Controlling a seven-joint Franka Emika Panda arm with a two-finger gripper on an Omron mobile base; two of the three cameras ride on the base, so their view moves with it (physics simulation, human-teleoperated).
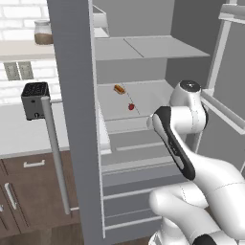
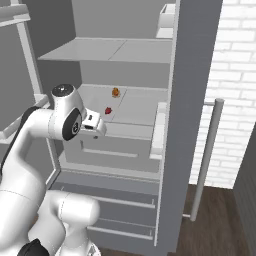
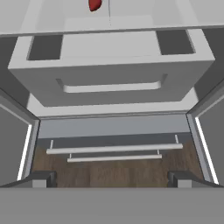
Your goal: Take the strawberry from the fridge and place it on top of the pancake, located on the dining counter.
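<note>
The fridge (image 1: pixel 72 95) stands with both doors swung wide, and its open interior (image 2: pixel 192 75) fills the right base view's middle. The strawberry (image 1: pixel 131 106), small and red, lies on the middle shelf (image 2: pixel 108 110); in the hand view the strawberry (image 3: pixel 94 4) shows at the top edge. My gripper (image 2: pixel 94 124) hovers in front of the shelf's front edge, below and a little left of the strawberry, and apart from it. Its gripper (image 3: pixel 111 181) jaws are open with nothing between them. The pancake and the dining counter are out of view.
An orange-brown food item (image 1: pixel 119 88) lies further back on the same shelf. A white crisper drawer (image 3: pixel 111 70) sits under the shelf, with two handled drawers (image 3: pixel 113 148) below. The open doors flank the arm. A black toaster (image 1: pixel 35 99) stands on the worktop at left.
</note>
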